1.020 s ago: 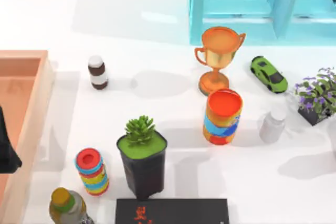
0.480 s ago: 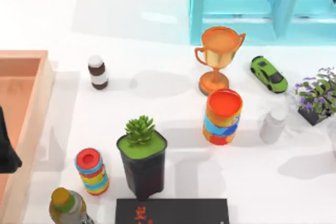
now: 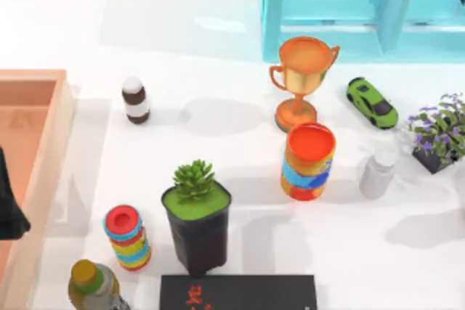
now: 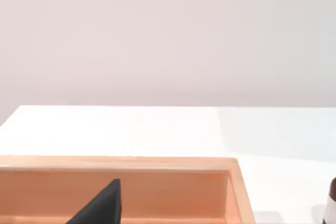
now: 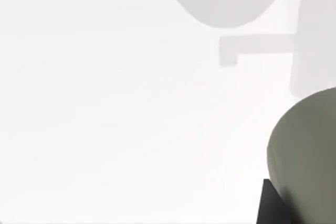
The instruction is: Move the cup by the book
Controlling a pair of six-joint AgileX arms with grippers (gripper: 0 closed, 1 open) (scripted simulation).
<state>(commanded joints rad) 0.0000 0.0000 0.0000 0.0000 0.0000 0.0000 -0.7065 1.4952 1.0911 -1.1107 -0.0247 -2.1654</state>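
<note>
Cup [image 3: 308, 161], striped, red-rimmed, upright on table [image 3: 240, 114] a little right of centre; just in front of the trophy [image 3: 301, 78], white bottle [image 3: 378, 172] near on its right. Book [image 3: 238, 292] flat at near edge, long axis across the table, down and left from cup; black plant pot [image 3: 197, 219] right at book's far-left corner. Bare table above book's right end, the likely drop spot. Left arm [image 3: 9, 205] parked far left over wooden tray [image 3: 43, 157], well apart from cup; jaws' state unreadable. Right arm judged nearer by side; its jaws unreadable too.

White table [image 3: 218, 41], pale wall [image 4: 168, 35].
</note>
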